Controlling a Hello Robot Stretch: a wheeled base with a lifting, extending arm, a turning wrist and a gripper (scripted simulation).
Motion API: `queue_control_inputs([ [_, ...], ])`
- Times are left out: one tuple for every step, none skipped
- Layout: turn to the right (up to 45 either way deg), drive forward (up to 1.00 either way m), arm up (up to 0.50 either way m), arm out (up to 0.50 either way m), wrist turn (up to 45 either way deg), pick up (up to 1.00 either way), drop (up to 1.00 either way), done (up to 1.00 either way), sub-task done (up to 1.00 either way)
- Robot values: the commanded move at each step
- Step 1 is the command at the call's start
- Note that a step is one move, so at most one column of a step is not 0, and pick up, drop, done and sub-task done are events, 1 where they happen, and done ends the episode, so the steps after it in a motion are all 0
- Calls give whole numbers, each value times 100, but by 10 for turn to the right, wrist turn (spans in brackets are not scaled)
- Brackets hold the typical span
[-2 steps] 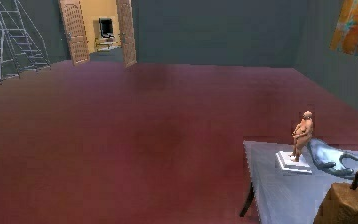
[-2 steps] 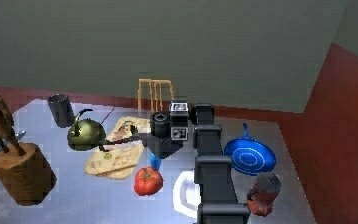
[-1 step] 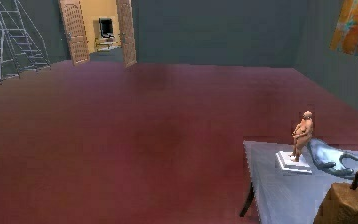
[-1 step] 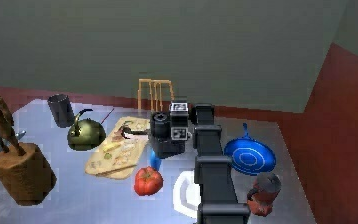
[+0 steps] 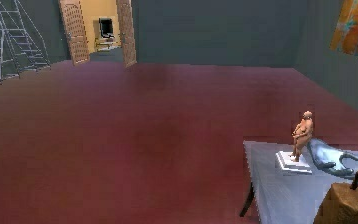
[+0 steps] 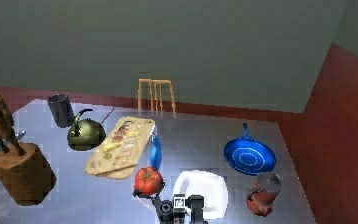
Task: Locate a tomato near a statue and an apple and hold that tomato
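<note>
A red round tomato [image 6: 148, 181] with a green stalk lies on the grey metal table [image 6: 202, 130], near its front edge beside a white plate [image 6: 207, 187]. My gripper [image 6: 166, 208] shows at the arm side view's bottom edge, just below and right of the tomato. The tomato rests on the table at the gripper's far end, so I cannot tell whether the gripper holds anything. A tan statue [image 5: 303, 135] of a figure stands on a white base on the table [image 5: 272, 185] at the forward view's lower right.
On the table stand a knife block [image 6: 22, 170], a dark cup [image 6: 59, 108], a kettle [image 6: 85, 133], a cutting board [image 6: 122, 146], a blue pan [image 6: 249, 155] and a glass with something red [image 6: 264, 193]. A wooden chair [image 6: 157, 97] stands behind. Red floor [image 5: 137, 120] stretches to a doorway [image 5: 99, 30].
</note>
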Motion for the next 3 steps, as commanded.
queue_control_inputs([
  [0,0,0,0,0,100,0,0,0],
  [0,0,10,0,0,0,0,0,0],
  [0,0,0,0,0,0,0,100,0],
])
